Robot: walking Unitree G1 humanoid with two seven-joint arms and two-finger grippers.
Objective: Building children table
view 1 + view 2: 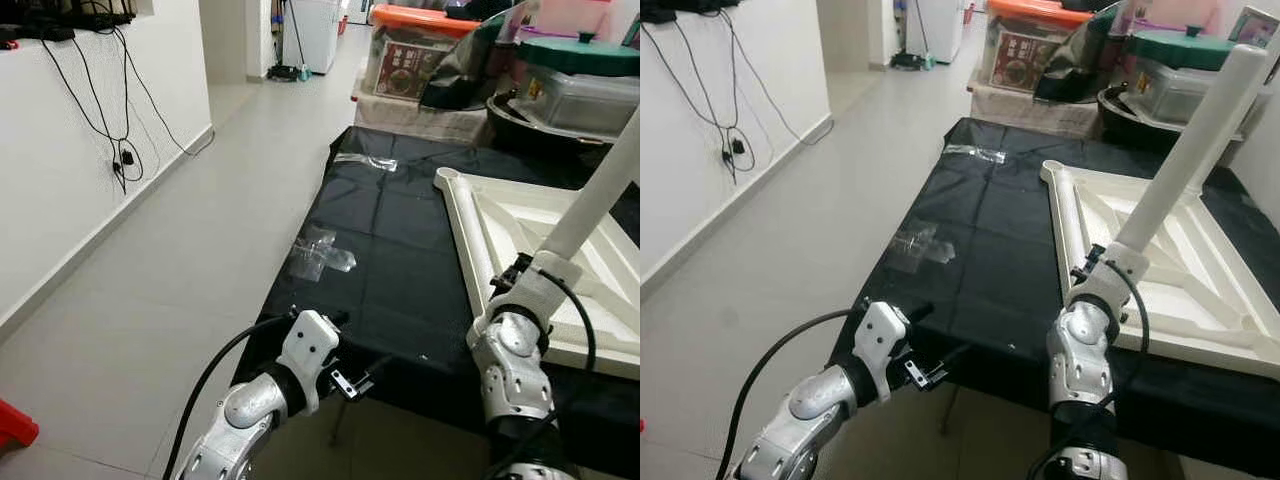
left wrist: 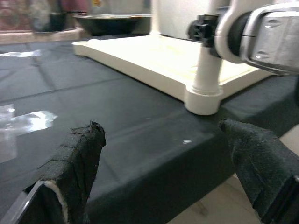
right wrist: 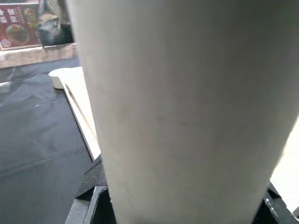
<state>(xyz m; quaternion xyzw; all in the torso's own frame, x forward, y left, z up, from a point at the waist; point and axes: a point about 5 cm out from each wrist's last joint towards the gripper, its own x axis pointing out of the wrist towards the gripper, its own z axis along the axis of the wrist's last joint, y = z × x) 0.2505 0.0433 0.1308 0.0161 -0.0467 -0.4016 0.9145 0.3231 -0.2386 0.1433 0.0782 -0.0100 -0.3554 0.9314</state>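
A cream children's table top [image 1: 497,232] lies upside down on a table under a black cloth [image 1: 400,260]. My right gripper [image 1: 520,275] is shut on a white cylindrical table leg [image 1: 598,190]. The leg leans to the right, and its foot stands in the top's near left corner socket [image 2: 203,95]. In the right wrist view the leg [image 3: 187,112] hides most of the fingers. My left gripper [image 1: 352,378] is open at the cloth's front edge, left of the leg. Nothing sits between its black fingers [image 2: 77,163].
Behind the top stand an orange-lidded storage box [image 1: 420,45], a green-lidded container [image 1: 575,60] and a dark bowl [image 1: 530,125]. Clear tape pieces [image 1: 322,255] lie on the cloth. Tiled corridor floor [image 1: 200,230] runs along the left, with cables [image 1: 120,150] on the wall.
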